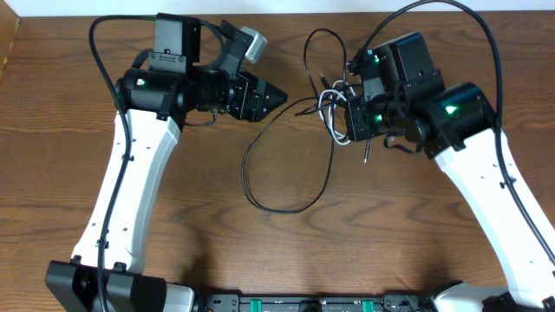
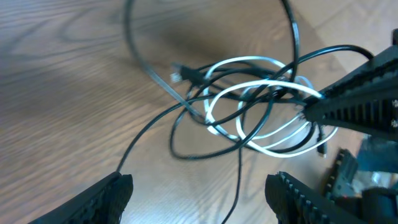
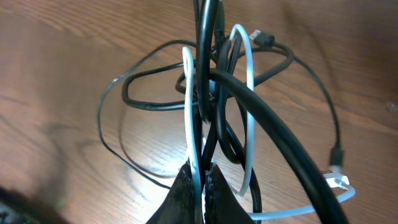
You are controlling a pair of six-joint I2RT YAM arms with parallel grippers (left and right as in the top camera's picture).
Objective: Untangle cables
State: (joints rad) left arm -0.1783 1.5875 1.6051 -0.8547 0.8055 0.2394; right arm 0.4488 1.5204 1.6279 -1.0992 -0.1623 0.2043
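Observation:
The cables form one tangle [image 1: 330, 106] right of the table's middle: a white cable [image 3: 189, 93] looped through thin black cables [image 3: 267, 118]. My right gripper [image 3: 203, 180] is shut on the white cable and a black strand beside it, holding the knot well off the wood. From the tangle a long black loop [image 1: 251, 186] trails across the table toward the front. My left gripper [image 2: 199, 194] is open, left of the tangle and short of it; one thin black strand [image 2: 239, 180] runs across the wood below its gap, untouched. In the overhead view the left gripper [image 1: 276, 94] points right at the tangle.
The thicker black arm cables [image 1: 468, 22] arc over the back right of the wooden table [image 1: 69, 130]. A small plug end [image 2: 179, 73] lies at the tangle's left edge. The table's far edge [image 1: 9, 35] shows at the back left.

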